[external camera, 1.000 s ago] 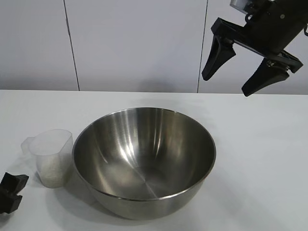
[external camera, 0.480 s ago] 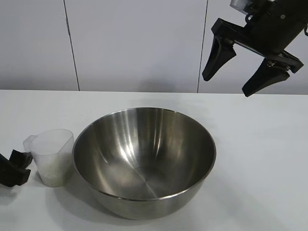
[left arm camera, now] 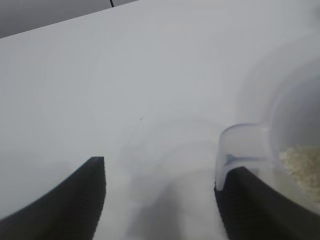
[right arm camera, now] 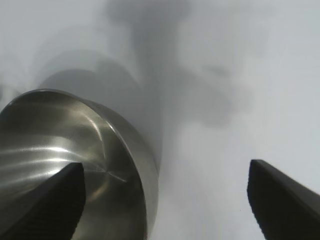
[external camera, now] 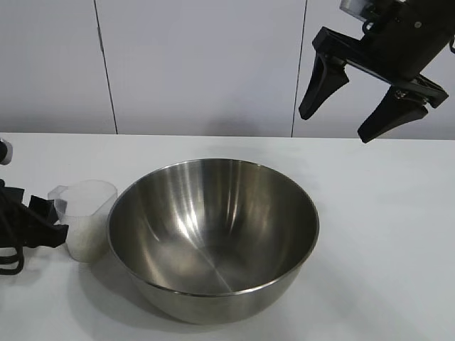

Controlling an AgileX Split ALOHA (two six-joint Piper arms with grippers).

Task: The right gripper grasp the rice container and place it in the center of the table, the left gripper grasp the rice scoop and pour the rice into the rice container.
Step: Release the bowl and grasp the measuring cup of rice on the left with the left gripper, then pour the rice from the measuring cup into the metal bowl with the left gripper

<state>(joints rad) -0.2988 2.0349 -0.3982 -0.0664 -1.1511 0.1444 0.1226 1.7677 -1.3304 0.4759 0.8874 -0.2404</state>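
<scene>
The rice container (external camera: 213, 234), a large shiny steel bowl, stands empty in the middle of the table (external camera: 384, 234). Against its left side stands the rice scoop (external camera: 89, 213), a frosted plastic cup with rice (left arm camera: 300, 165) in its bottom. My left gripper (external camera: 51, 222) is low at the table's left edge, its tips at the scoop's small tab. In the left wrist view the left gripper (left arm camera: 160, 170) has its jaws apart over bare table, with the tab against one finger (left arm camera: 240, 200). My right gripper (external camera: 334, 126) hangs open high above the bowl's right rim (right arm camera: 65, 150).
A pale panelled wall (external camera: 206, 64) runs behind the table. White tabletop stretches to the right of the bowl and behind it.
The left gripper has come in from the lower left to the scoop and narrowed its jaws. The scoop has shifted right and away, against the bowl. The right arm has not moved.
</scene>
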